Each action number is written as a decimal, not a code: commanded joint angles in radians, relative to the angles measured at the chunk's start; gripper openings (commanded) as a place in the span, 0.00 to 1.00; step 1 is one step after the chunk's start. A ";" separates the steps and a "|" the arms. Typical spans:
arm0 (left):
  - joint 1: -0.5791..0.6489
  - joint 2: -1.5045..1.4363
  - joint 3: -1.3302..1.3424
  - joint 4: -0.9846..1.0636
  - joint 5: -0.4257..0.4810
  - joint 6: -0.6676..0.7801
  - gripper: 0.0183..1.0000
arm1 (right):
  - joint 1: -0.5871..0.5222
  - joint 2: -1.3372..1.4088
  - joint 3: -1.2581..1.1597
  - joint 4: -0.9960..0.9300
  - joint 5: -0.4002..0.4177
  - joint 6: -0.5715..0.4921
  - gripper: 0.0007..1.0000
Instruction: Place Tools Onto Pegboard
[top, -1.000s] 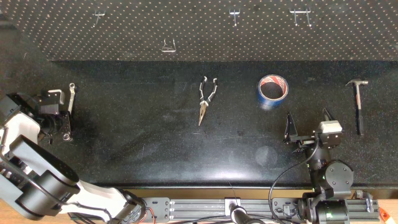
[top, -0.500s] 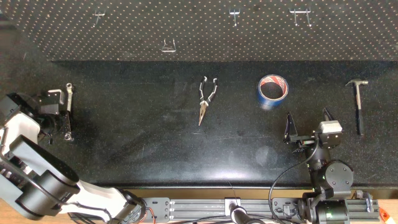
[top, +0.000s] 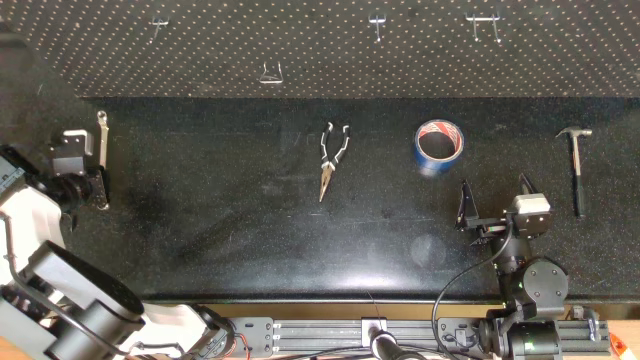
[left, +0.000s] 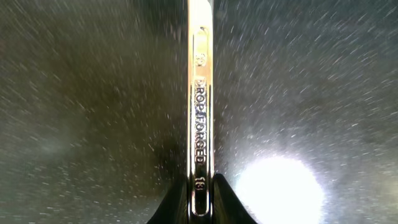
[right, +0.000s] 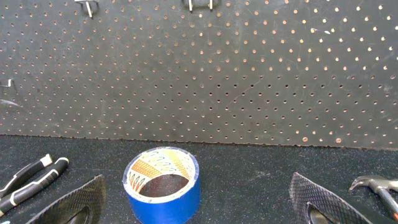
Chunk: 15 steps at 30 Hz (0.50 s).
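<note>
A dark pegboard (top: 320, 45), flat and dotted with even rows of small round holes, stands along the far side of the work surface, beyond both grippers. A few thin bent-wire metal hooks (top: 376, 22) hang from it. In front of it lies a black table (top: 250, 230) with a matte, finely speckled, slightly gritty-looking top; in the left wrist view a bright patch of glare falls on it just beside the fingers.

The right gripper (top: 493, 185) rests low near the table's front edge, its two dark, cross-hatched fingers (right: 74, 202) spread wide with nothing between them. To its right, near but apart, lies a hammer (top: 575, 170) with a slim dark handle and a grey metal head towards the pegboard.

The left gripper (left: 200, 208) is closed tight on a wrench (left: 200, 112), a long, straight, polished steel bar with stamped lettering in a recessed panel. The shaft runs from between the fingers straight ahead towards the pegboard. Whether it is lifted or touching the table cannot be told.

Well to the right gripper's left lie needle-nose pliers (top: 331, 160), with a shiny tapered nose and black-and-white handles slightly apart.

Ahead of the right gripper and to its left sits a roll of blue tape (right: 161, 183), a short, smooth-sided ring.
</note>
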<state>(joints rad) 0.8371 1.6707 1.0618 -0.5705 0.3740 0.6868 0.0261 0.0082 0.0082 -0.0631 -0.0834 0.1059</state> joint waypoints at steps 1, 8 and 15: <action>0.006 -0.187 0.004 0.003 0.121 -0.001 0.01 | -0.004 -0.006 -0.004 -0.003 -0.002 -0.014 0.96; 0.006 -0.438 0.004 0.002 0.180 0.000 0.01 | -0.004 -0.006 -0.004 -0.003 -0.002 -0.014 0.96; -0.079 -0.623 0.003 0.026 0.264 -0.159 0.01 | -0.004 -0.006 -0.004 -0.003 -0.002 -0.014 0.96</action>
<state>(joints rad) 0.8192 1.1011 1.0611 -0.5659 0.6140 0.5659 0.0261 0.0082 0.0082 -0.0631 -0.0834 0.1059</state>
